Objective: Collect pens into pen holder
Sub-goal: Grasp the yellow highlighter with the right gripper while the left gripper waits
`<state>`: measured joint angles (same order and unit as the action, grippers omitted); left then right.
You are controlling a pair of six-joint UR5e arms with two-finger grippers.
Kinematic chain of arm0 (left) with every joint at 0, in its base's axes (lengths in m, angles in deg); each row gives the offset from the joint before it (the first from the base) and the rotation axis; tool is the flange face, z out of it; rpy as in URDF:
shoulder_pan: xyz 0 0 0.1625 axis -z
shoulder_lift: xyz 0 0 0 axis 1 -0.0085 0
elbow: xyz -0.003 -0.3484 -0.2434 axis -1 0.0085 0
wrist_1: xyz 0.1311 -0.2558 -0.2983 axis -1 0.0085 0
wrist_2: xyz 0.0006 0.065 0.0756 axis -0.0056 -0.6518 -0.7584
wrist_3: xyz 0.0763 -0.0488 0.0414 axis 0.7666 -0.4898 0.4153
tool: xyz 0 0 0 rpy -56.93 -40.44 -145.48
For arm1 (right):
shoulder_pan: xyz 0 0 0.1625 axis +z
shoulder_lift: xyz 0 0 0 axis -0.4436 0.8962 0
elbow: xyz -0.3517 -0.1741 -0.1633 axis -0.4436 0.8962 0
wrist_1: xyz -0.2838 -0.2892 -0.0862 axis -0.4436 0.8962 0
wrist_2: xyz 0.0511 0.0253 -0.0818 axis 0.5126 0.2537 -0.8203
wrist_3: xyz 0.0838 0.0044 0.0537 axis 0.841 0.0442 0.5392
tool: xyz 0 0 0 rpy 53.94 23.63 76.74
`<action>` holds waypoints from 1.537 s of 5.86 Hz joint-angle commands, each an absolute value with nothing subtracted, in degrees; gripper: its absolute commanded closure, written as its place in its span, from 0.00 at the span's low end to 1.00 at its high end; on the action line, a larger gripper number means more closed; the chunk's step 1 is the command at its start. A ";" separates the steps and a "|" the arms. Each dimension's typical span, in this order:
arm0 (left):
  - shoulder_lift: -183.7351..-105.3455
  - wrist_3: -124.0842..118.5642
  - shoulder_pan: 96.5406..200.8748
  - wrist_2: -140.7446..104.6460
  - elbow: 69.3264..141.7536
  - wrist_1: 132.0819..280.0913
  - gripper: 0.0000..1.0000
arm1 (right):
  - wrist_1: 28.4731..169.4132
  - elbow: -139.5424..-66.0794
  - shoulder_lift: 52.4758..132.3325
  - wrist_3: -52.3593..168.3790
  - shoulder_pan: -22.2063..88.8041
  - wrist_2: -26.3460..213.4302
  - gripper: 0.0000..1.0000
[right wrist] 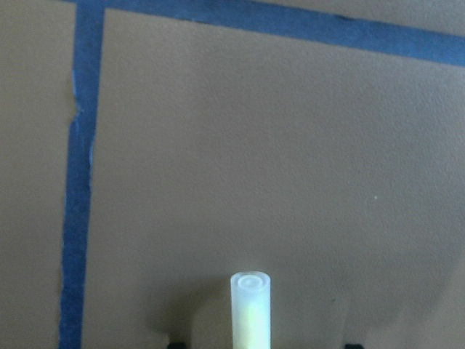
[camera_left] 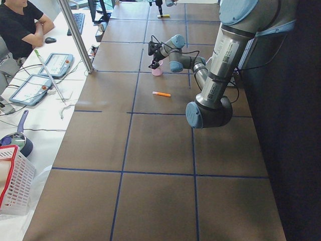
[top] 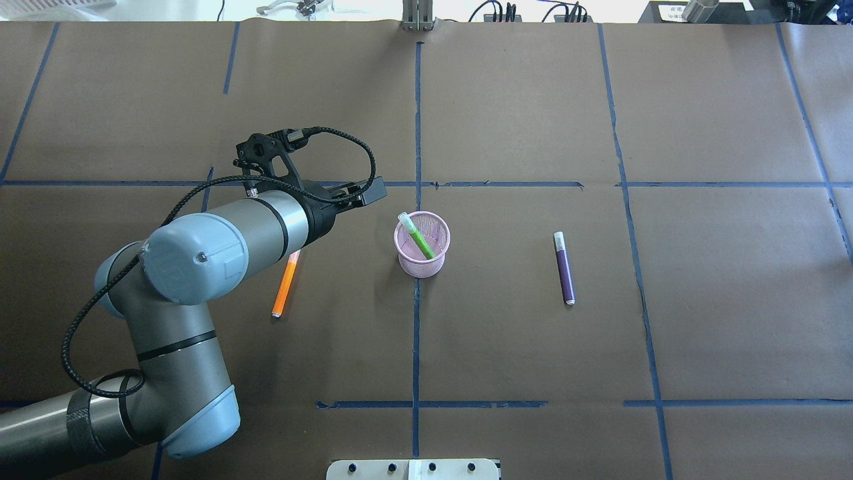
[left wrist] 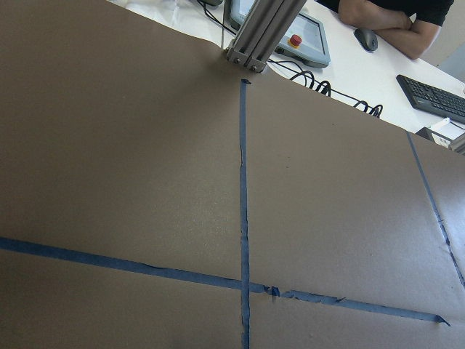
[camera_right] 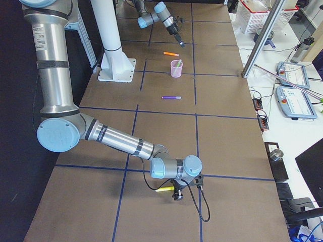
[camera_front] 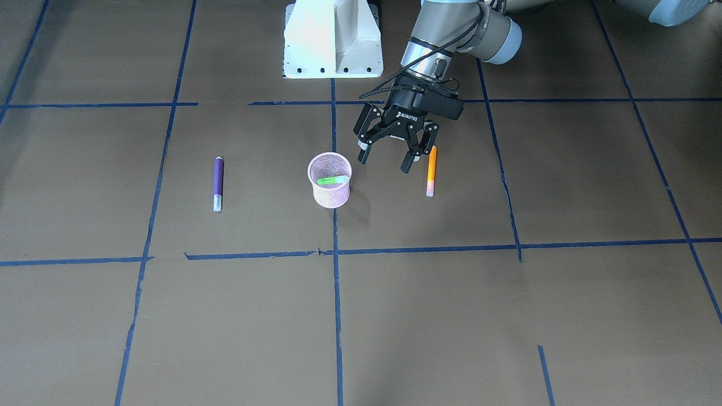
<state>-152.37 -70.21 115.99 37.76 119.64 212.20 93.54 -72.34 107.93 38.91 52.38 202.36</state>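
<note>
The pink mesh pen holder [camera_front: 330, 195] [top: 420, 267] stands at the table's middle. The green pen [camera_front: 332, 180] [top: 418, 237] leans inside it. The orange pen [camera_front: 431, 171] [top: 285, 287] and the purple pen [camera_front: 218, 183] [top: 564, 268] lie flat on either side of it. My left gripper [camera_front: 386, 162] is open and empty, hovering between the holder and the orange pen. My right gripper [camera_right: 176, 194] is far off, low over the table. In its wrist view a pale-capped yellowish pen [right wrist: 251, 313] lies between two dark fingertip bits that stand apart from it.
The white robot base [camera_front: 333, 39] stands behind the holder. Blue tape lines [camera_front: 337, 316] grid the brown table. A metal post [left wrist: 254, 36] and operators' desks with pendants [camera_left: 30, 88] line the far edge. A white basket [camera_left: 12, 181] sits off the table's end.
</note>
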 commanded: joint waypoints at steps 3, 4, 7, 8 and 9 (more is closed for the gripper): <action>-152.10 -70.21 115.88 37.76 119.60 212.24 0.00 | 93.39 -72.48 107.59 38.87 52.68 203.84 1.00; -152.10 -70.21 115.79 37.76 119.60 212.24 0.00 | 93.04 -72.39 107.85 38.61 52.68 203.76 1.00; -152.10 -71.61 115.79 37.76 119.51 212.24 0.00 | 92.60 -75.65 110.75 38.34 53.65 203.85 1.00; -152.10 -71.70 115.79 37.76 119.60 212.24 0.00 | 92.51 -75.47 110.92 38.34 53.65 203.76 1.00; -152.02 -71.70 115.79 37.76 119.51 212.24 0.00 | 92.60 -76.25 110.67 38.43 53.73 204.28 1.00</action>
<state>-152.07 -71.67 115.79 37.76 119.56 212.24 92.58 -75.73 110.76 38.37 53.67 203.96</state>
